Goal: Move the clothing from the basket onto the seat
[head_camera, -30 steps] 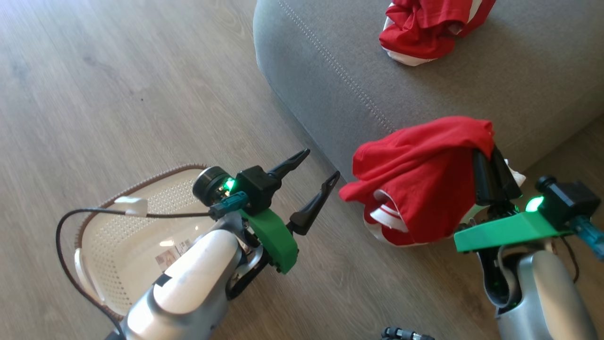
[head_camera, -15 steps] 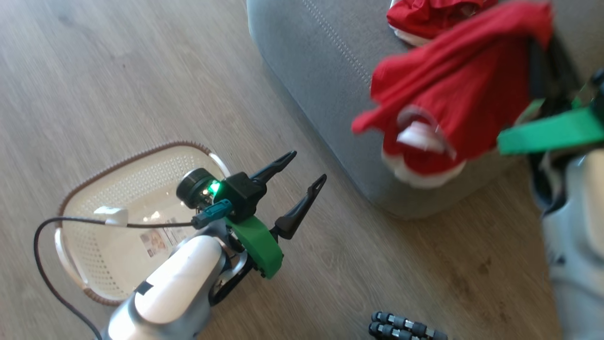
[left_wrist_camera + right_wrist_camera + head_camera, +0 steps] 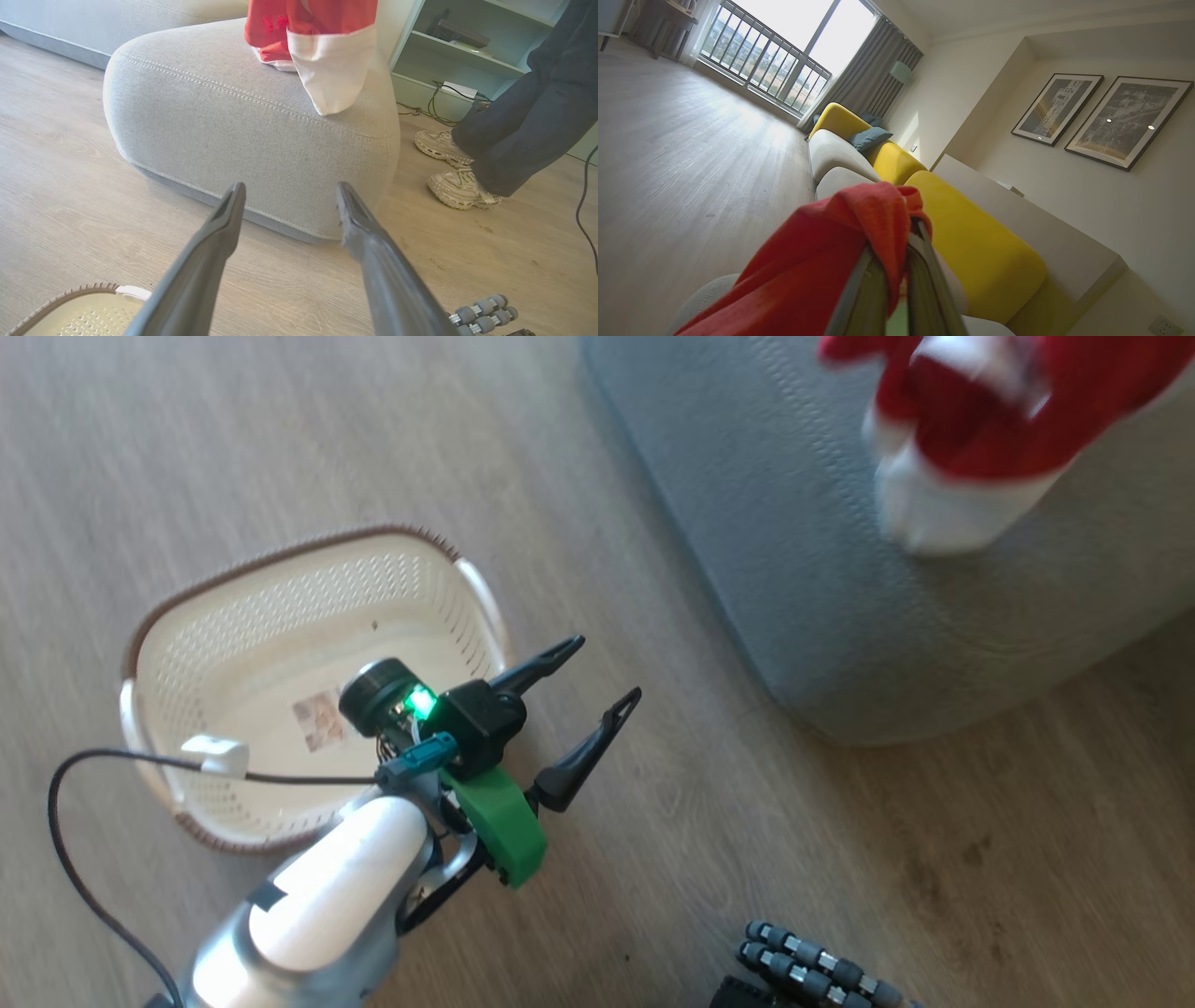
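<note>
Clothing [image 3: 990, 420], red with white trim, hangs at the frame's upper right over the grey seat [image 3: 794, 569], pinched between the closed fingers of my right gripper [image 3: 896, 238]. My left gripper [image 3: 608, 667], fingers spread wide, hovers at centre just beside the cream basket [image 3: 233, 644] on the wood floor [image 3: 187, 429].

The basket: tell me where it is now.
Head view, left: the basket stands on the floor beside the open left tool, apart from the grey seat at upper right.
</note>
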